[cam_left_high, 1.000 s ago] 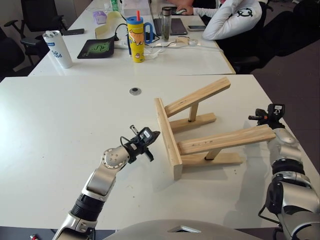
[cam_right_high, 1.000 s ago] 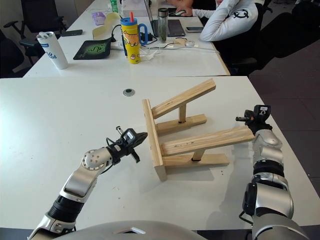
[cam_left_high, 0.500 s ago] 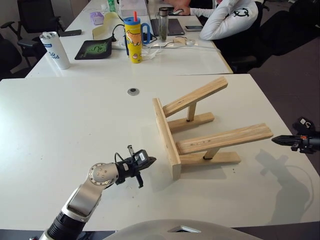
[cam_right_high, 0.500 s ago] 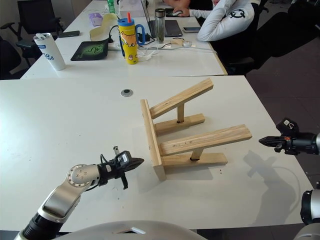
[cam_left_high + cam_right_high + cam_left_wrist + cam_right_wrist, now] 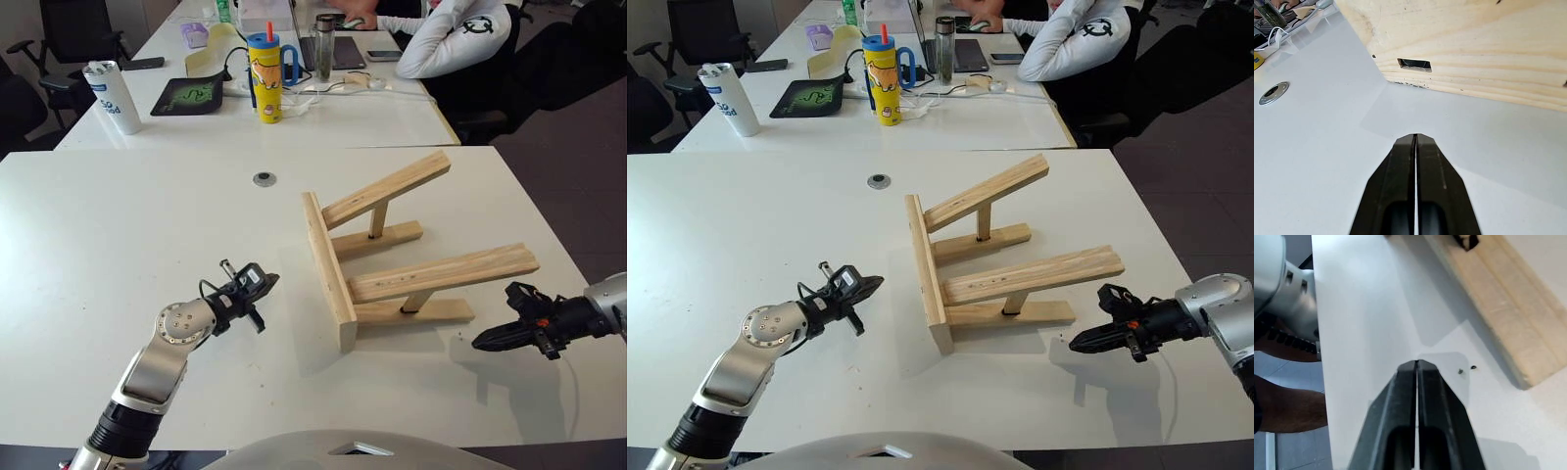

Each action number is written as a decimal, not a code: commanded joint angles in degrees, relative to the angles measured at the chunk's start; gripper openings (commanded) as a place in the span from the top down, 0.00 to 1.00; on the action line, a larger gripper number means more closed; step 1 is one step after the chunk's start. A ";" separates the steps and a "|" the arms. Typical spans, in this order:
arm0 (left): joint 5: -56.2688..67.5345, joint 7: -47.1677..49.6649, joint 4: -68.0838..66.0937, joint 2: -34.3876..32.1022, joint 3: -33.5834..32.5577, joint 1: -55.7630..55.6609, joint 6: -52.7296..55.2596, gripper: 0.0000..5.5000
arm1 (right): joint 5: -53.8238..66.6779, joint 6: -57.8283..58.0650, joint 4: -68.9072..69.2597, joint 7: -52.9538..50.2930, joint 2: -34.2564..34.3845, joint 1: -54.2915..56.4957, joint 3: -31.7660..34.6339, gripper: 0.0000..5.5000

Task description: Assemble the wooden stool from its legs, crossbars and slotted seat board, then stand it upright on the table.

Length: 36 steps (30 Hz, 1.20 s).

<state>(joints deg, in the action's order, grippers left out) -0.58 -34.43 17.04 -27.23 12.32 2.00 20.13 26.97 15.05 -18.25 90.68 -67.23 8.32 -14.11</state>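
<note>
Now the wooden stool [image 5: 431, 277] lies on its side mid-frame on the table [image 5: 118, 225] — left claw [image 5: 267, 280] lower left, right claw [image 5: 482, 343] lower right, both pressed together.

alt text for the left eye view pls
An assembled wooden stool lies on its side on a white table, seat board on edge and legs pointing to the robot's right. The left gripper and right gripper, both shut and empty, flank it without touching.
</note>
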 commanded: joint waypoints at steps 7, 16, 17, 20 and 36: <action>0.74 0.17 -0.25 0.47 -0.29 -1.48 -0.21 1.00 | -12.38 -0.67 0.55 -20.64 12.83 -2.74 0.60 1.00; 0.95 0.24 -1.38 0.02 -1.03 -1.61 -0.25 1.00 | -18.88 -7.21 -13.42 -48.56 32.50 9.01 4.65 1.00; 1.04 0.15 -1.68 -0.30 -1.45 -1.54 -0.37 1.00 | -18.72 -7.32 -12.74 -50.37 34.74 9.35 4.89 1.00; 1.72 0.27 -2.76 -1.34 -3.99 -0.23 -0.46 1.00 | -19.43 -6.20 -12.00 -55.75 40.74 10.85 5.21 1.00; 2.17 -1.45 -11.20 -4.21 -7.55 1.77 -4.76 1.00 | -21.80 -5.59 -19.89 -64.95 54.04 21.36 8.53 1.00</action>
<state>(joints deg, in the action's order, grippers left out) 2.12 -36.15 6.65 -31.94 3.92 5.21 15.69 4.99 9.55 -36.05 26.61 -13.77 28.03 -7.07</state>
